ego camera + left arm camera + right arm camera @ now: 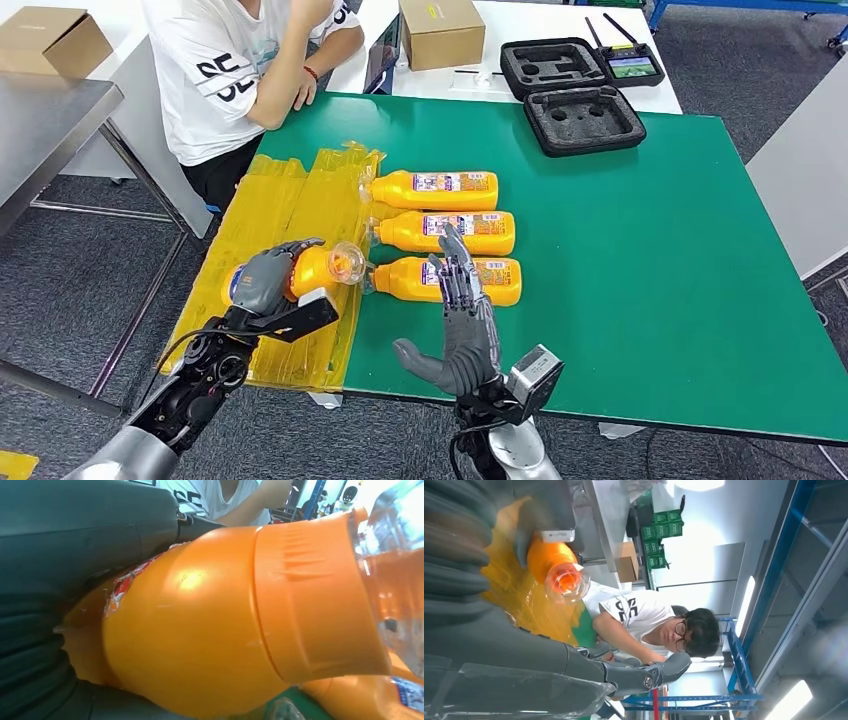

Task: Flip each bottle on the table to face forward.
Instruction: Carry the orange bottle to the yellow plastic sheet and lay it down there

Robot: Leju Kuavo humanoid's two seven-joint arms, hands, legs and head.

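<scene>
Three orange bottles lie side by side on the green table (650, 250), labels up: the far one (434, 189), the middle one (446, 231) and the near one (500, 281). A fourth orange bottle (318, 270) with a clear cap is held above the yellow plastic sheet by my left hand (265, 278), which grips its body; up close its orange shoulder (210, 630) bulges from the dark palm. My right hand (462, 315) hovers open, fingers stretched out over the near bottle, thumb apart. The held bottle (555, 565) also appears beyond my right hand's fingers (634, 672).
A yellow plastic sheet (290, 210) covers the table's left part. A person in a white shirt (230, 70) sits at the far left corner. Black foam cases (583, 118), a controller (630, 65) and cardboard boxes (440, 30) lie behind. A metal table (45, 130) stands left.
</scene>
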